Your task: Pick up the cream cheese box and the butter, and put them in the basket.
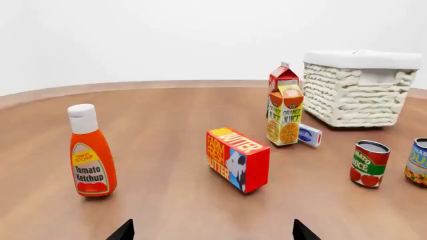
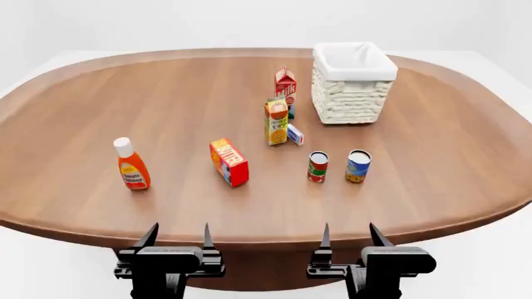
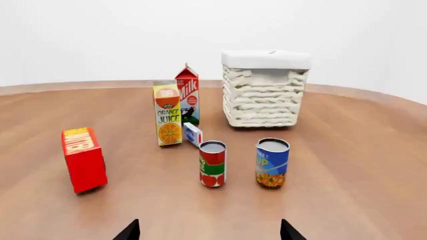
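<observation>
The butter (image 2: 228, 162) is a red-orange box standing on edge on the table; it also shows in the left wrist view (image 1: 237, 158) and the right wrist view (image 3: 84, 158). The cream cheese box (image 2: 295, 134) is small, blue and white, beside the orange juice carton (image 2: 276, 121); it shows too in the wrist views (image 1: 309, 135) (image 3: 193, 133). The white woven basket (image 2: 353, 93) stands behind them (image 1: 355, 95) (image 3: 263, 97). My left gripper (image 2: 177, 240) and right gripper (image 2: 348, 238) are both open and empty, off the table's near edge.
A ketchup bottle (image 2: 131, 164) stands at the left. A red milk carton (image 2: 285, 86) is behind the juice carton. A tomato can (image 2: 318, 167) and a blue-labelled can (image 2: 358, 166) stand in front of the basket. The round wooden table (image 2: 99, 106) spreads wide.
</observation>
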Robot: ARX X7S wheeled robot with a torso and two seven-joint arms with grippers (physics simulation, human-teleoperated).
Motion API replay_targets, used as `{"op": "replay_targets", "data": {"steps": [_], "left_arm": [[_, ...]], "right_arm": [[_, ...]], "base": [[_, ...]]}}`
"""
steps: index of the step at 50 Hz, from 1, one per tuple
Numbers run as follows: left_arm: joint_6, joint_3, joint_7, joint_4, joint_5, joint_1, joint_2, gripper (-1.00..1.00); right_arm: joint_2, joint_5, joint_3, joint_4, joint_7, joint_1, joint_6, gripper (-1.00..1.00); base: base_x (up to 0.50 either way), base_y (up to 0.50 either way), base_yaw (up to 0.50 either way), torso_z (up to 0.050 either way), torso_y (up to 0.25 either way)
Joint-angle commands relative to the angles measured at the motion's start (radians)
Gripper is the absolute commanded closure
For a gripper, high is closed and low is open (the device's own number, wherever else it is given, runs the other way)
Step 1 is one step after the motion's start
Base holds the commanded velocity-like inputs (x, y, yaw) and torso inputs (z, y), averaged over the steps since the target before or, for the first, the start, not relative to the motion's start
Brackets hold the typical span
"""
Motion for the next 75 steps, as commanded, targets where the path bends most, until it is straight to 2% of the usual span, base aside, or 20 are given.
{"op": "replay_targets", "data": {"steps": [1, 16, 17, 32, 39, 47, 55, 59, 70, 75], "left_arm": [[-0.002, 0.017, -0.017, 0.002, -0.019, 0.0, -0.016, -1.0], [-0.022, 0.064, -0.058, -0.003, -0.051, -0.006, -0.054, -1.0], [-0.028, 0.013, -0.009, -0.003, -0.004, -0.006, -0.011, -1.0], [-0.024, 0.058, -0.058, -0.003, -0.048, -0.01, -0.053, -1.0], [-0.017, 0.059, -0.087, 0.078, -0.036, 0.002, -0.079, -1.0], [0.0, -0.082, -0.196, 0.422, 0.011, 0.044, -0.147, -1.0], [0.082, -0.218, -0.286, 0.638, 0.066, 0.097, -0.174, -1.0], [0.118, -0.254, -0.313, 0.676, 0.074, 0.112, -0.175, -1.0], [0.13, -0.408, -0.39, 0.742, 0.018, 0.132, -0.175, -1.0], [0.127, -0.412, -0.395, 0.742, 0.015, 0.134, -0.179, -1.0]], "right_arm": [[0.015, 0.015, -0.021, 0.006, 0.018, 0.0, -0.002, -1.0], [0.051, 0.047, -0.064, 0.015, 0.071, 0.002, -0.005, -1.0], [0.008, 0.003, -0.014, 0.014, 0.021, 0.0, -0.003, -1.0], [0.051, 0.049, -0.066, 0.018, 0.073, 0.004, -0.003, -1.0], [0.068, 0.081, -0.051, -0.063, 0.096, 0.006, 0.033, -1.0], [0.104, 0.216, 0.107, -0.323, 0.144, 0.046, -0.013, -1.0], [0.12, 0.241, 0.23, -0.503, 0.169, 0.054, -0.246, -1.0], [0.122, 0.257, 0.246, -0.54, 0.168, 0.051, -0.31, -1.0], [0.142, 0.29, 0.269, -0.6, 0.185, 0.045, -0.34, -1.0], [0.158, 0.304, 0.252, -0.618, 0.176, 0.035, -0.329, -1.0]], "base": [[0.0, 0.0, 0.0, 0.0, 0.0], [0.0, 0.0, 0.0, 0.0, 0.0], [0.0, 0.0, 0.0, 0.0, 0.0], [0.0, 0.0, 0.0, 0.0, 0.0], [0.0, 0.0, 0.0, 0.0, 0.0], [0.0, 0.0, 0.0, 0.0, 0.0], [0.0, 0.0, 0.0, 0.0, 0.0], [0.0, 0.0, 0.0, 0.0, 0.0], [0.0, 0.0, 0.0, 0.0, 0.0], [0.05, 0.0, 0.0, 0.0, 0.0]]}}
